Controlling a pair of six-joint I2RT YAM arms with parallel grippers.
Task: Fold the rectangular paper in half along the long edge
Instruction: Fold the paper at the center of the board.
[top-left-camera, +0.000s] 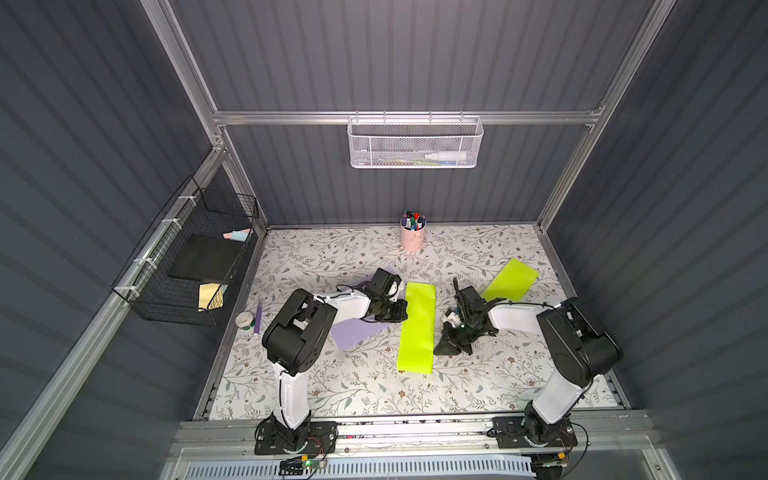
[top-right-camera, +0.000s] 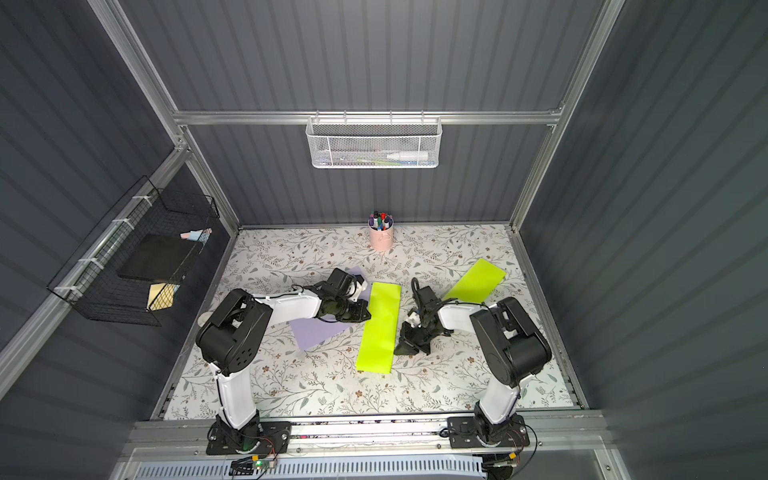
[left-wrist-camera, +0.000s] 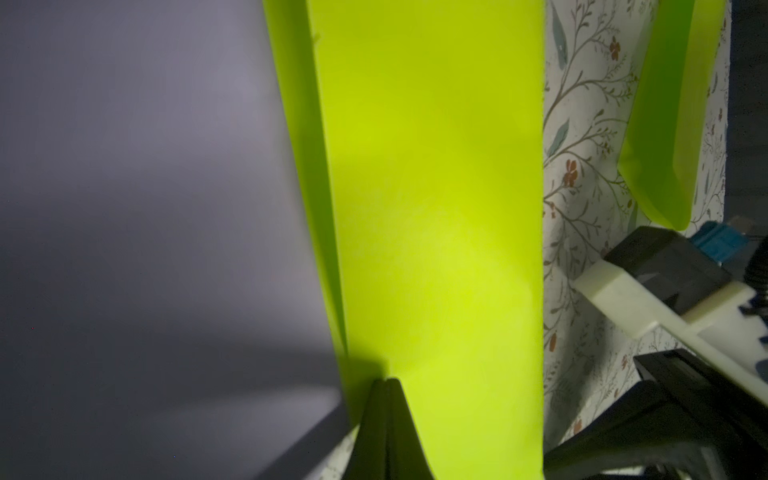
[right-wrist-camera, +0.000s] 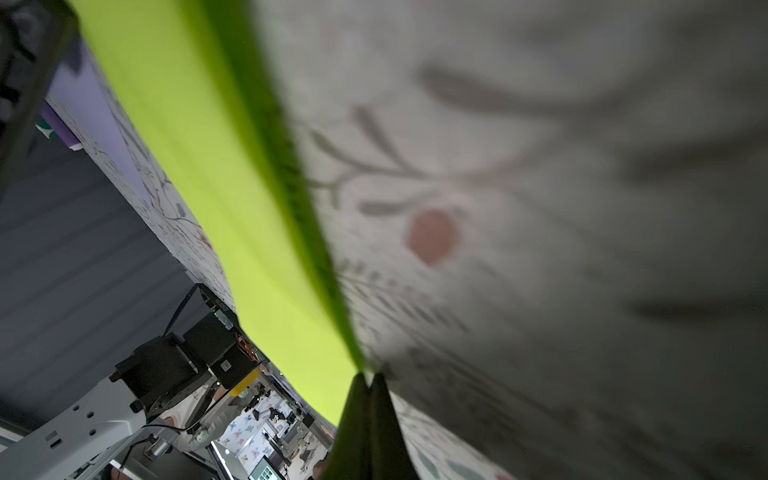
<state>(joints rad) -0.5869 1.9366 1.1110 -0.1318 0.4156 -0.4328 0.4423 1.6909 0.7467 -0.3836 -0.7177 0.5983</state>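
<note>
Lime-green paper (top-left-camera: 417, 328) (top-right-camera: 379, 328) lies flat mid-table as a long narrow strip, running roughly front to back. The left wrist view shows two layers on it (left-wrist-camera: 436, 208). The top layer sits a bit short of the lower one along the long edge next to the purple sheet (left-wrist-camera: 145, 187), so the edges don't quite match. The opposite long edge looks like the fold side. In the right wrist view the paper (right-wrist-camera: 199, 174) shows a thick dark band along that edge, prob. a crease not fully pressed down.

Left gripper (top-left-camera: 405, 311) (top-right-camera: 369, 311) (left-wrist-camera: 386, 384) is at the strip's purple-side edge, toward the far end. Its jaws are closed and the tips touch the paper edge. Right gripper (top-left-camera: 436, 351) (top-right-camera: 396, 351) (right-wrist-camera: 368, 378) is at the other long edge, nearer the front, jaws also closed, tips meeting the edge. Can't tell whether either has a sliver of paper nipped btwn its tips.

Progress, as a judgement: the fold itself is basically done. What's left is squaring the layers, flattening the crease, and backing both arms off.

Around it, the purple sheet (top-left-camera: 355, 332) lies partly under the left arm, just beside the strip. A 2nd lime-green paper (top-left-camera: 510, 280) lies angled toward the far right, apart from the strip. A pink pen cup (top-left-camera: 412, 239) stands at the back of the floral table (top-left-camera: 332, 395), and a tape roll (top-left-camera: 244, 319) sits at its left edge.
</note>
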